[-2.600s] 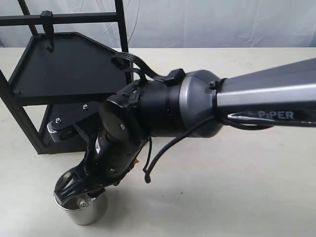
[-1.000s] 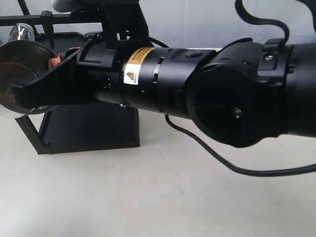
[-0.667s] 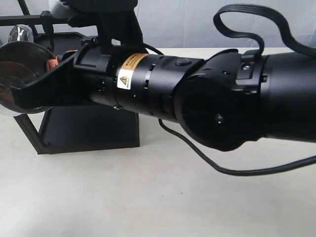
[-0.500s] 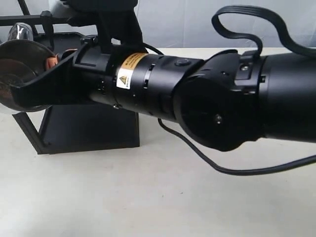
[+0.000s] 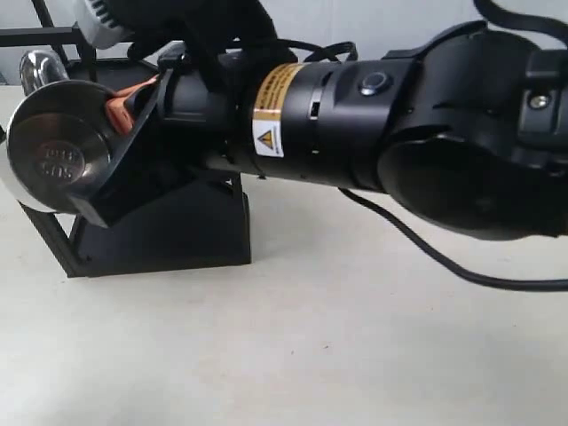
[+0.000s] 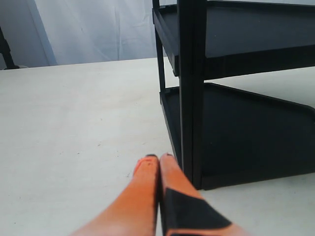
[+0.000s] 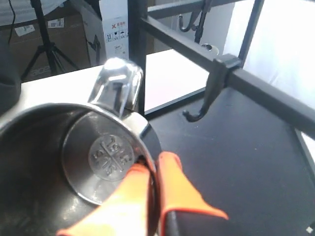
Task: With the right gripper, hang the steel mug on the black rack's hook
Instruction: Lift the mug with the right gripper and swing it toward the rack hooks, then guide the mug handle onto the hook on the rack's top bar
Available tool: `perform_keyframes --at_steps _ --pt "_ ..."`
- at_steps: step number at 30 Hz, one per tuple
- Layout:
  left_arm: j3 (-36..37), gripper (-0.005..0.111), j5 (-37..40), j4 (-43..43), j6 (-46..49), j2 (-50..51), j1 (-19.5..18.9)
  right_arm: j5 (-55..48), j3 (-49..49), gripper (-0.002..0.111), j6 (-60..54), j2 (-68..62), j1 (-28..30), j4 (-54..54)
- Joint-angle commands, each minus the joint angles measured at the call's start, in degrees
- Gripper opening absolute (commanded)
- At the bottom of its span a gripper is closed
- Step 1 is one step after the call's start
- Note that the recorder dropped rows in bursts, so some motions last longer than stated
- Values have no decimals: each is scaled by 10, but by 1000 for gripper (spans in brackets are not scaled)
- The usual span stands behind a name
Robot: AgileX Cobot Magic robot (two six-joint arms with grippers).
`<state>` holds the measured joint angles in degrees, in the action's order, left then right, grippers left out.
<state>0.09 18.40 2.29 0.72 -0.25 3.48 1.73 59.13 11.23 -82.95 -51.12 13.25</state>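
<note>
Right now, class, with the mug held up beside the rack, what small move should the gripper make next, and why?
Probably ease the mug sideways toward the hook. The right gripper pinches its rim, the handle points up near the crossbar, but the hook is apart from it and bare.

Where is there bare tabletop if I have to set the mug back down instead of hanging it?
Free: the tabletop in front of the black rack, below the right hand, and the stretch beside the left hand. Crowded: around the hook, where the steel mug and crossbar sit close together.
</note>
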Motion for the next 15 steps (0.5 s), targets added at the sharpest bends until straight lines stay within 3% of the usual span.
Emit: perform_keyframes --at_steps 1,6,15 --pt "-1 0 -5 -1 -2 2 1 3 -1 -1 -2 11 -10 45" --pt "-1 0 -5 -1 -2 2 1 5 -12 -1 -2 11 -32 45" --pt "-1 0 -5 -1 -2 2 1 24 -65 -1 -8 11 -22 49"
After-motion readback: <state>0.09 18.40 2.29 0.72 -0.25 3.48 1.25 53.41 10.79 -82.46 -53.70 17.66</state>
